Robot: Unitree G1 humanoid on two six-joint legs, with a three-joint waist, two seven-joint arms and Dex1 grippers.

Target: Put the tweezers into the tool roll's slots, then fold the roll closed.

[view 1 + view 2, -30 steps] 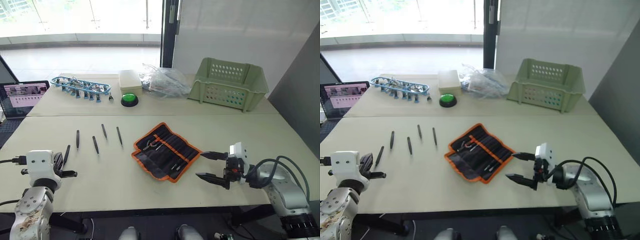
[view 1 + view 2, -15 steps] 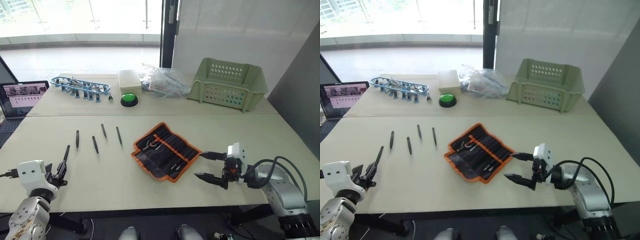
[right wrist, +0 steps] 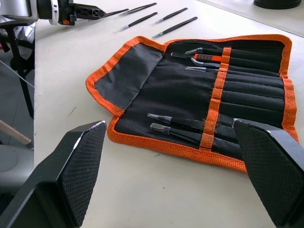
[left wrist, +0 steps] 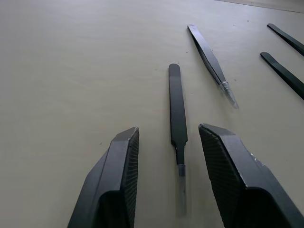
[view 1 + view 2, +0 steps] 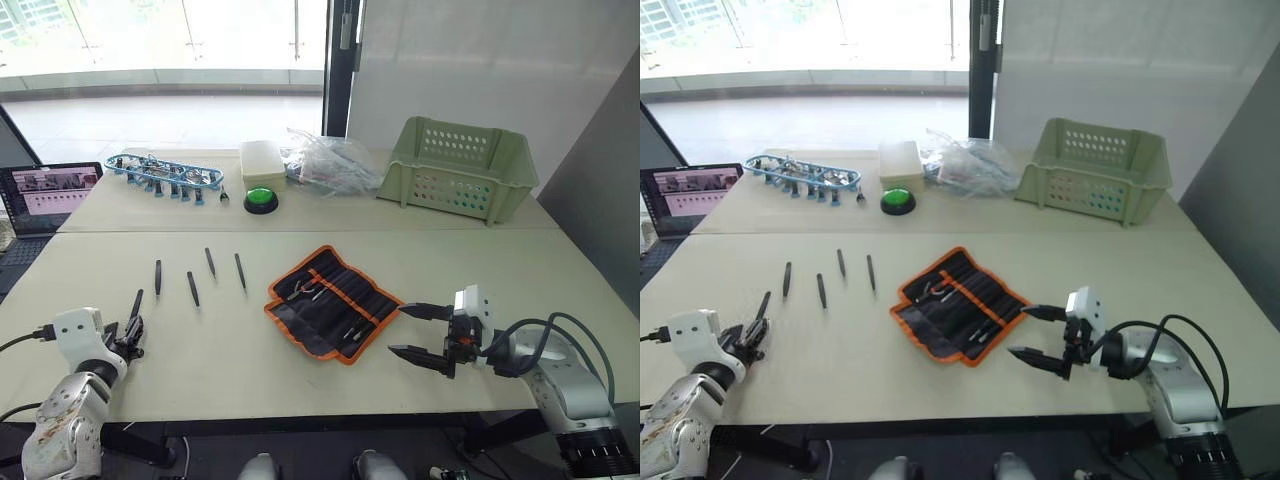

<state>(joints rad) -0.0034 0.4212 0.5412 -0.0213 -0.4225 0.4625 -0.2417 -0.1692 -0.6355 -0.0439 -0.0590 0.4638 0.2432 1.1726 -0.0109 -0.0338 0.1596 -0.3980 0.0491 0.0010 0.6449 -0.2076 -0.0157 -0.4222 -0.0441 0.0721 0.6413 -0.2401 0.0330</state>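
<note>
left claw parted astride leftmost of tweezers, ungripped; right claw wide, empty, near tool roll.

The two head views look forward and down over the counter from above, sharing nearly the whole scene. The left wrist view sits low and close over the tweezers. The right wrist view faces the tool roll from nearby, tweezers at its upper left.

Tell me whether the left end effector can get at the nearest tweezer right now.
Probably yes. The left end effector is open, its fingers either side of the tweezer, which lies flat on the bare table with nothing between.
</note>
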